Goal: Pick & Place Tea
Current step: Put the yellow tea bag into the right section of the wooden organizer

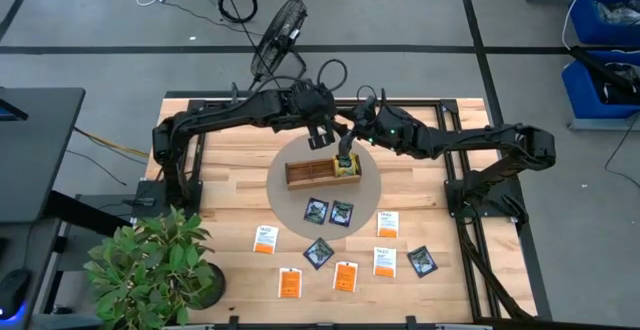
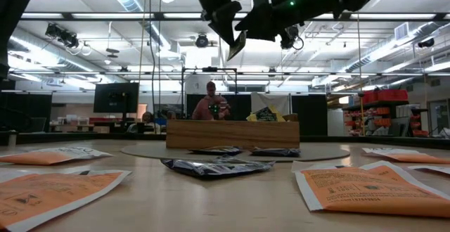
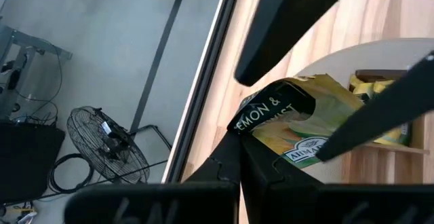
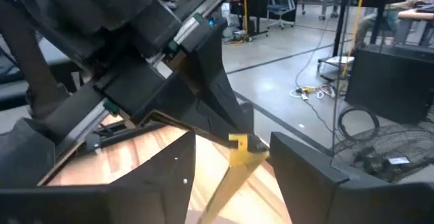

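A yellow-green tea packet [image 3: 298, 125] hangs in the air above the wooden tray [image 1: 312, 174], which sits on a round grey mat [image 1: 372, 192]. My left gripper [image 1: 333, 140] is shut on the packet. My right gripper [image 4: 234, 183] is open; its fingers stand on either side of the packet, which shows edge-on [image 4: 234, 166] between them with a gap on each side. More yellow packets [image 1: 347, 168] stand in the tray's right compartment. Several dark and white-and-orange packets [image 1: 345, 276] lie flat on the table nearer the front. My left gripper pinches the packet between its two fingers at the dark printed end [image 3: 261, 125]. The fingers come slanting down from the table's far left. The packet hangs clear of the tray, crumpled near the hold, with its free end [image 2: 237, 48] pointing down.
Two dark packets [image 1: 329, 212] lie on the mat just in front of the tray. A potted plant [image 1: 150, 265] stands at the near left corner. A floor fan [image 1: 278, 32] stands beyond the far edge. A person [image 2: 211, 105] sits in the room behind the table.
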